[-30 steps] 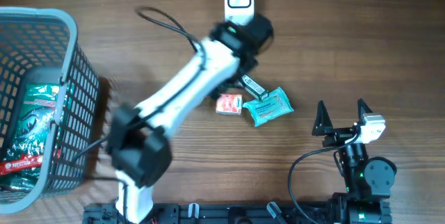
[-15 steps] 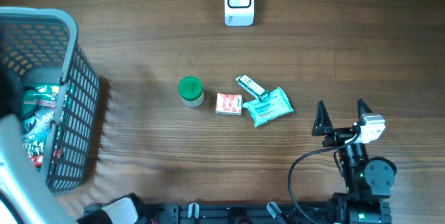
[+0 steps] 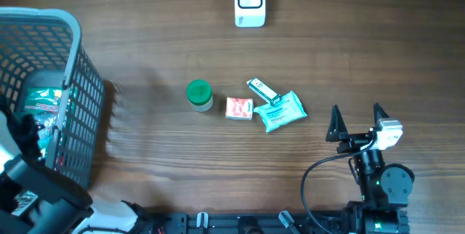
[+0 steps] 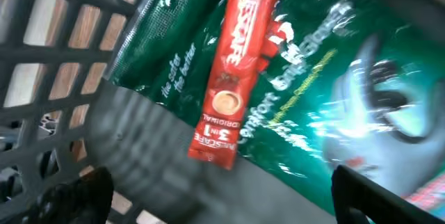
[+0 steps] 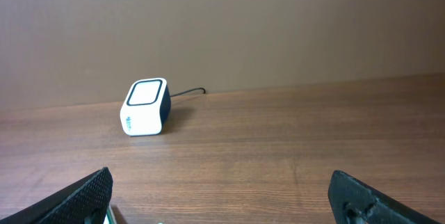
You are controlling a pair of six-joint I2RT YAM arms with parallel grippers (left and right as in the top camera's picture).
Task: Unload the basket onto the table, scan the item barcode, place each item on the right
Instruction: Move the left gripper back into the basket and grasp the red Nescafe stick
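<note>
Scanner (image 3: pixel 249 1) on wooden table (image 3: pixel 145 52), brown wall (image 5: pixel 278 15) behind; left hand (image 4: pixel 222 196), right hand (image 3: pixel 356 121) released.

Left tool (image 4: pixel 222 200) moved from scanner (image 3: pixel 249 1) into basket (image 3: pixel 45 19).

Basket (image 3: pixel 73 27) far left; jar (image 3: pixel 198 94), box (image 3: pixel 239 108), pouch (image 3: pixel 282 110) mid-table; scanner (image 3: pixel 249 1) behind.

Soft, even light covers the table (image 3: pixel 145 45); a faint shadow lies beside the basket (image 3: pixel 43 16). Inside the basket, blur softens some of the print and glare streaks the green packet (image 4: pixel 313 78).
</note>
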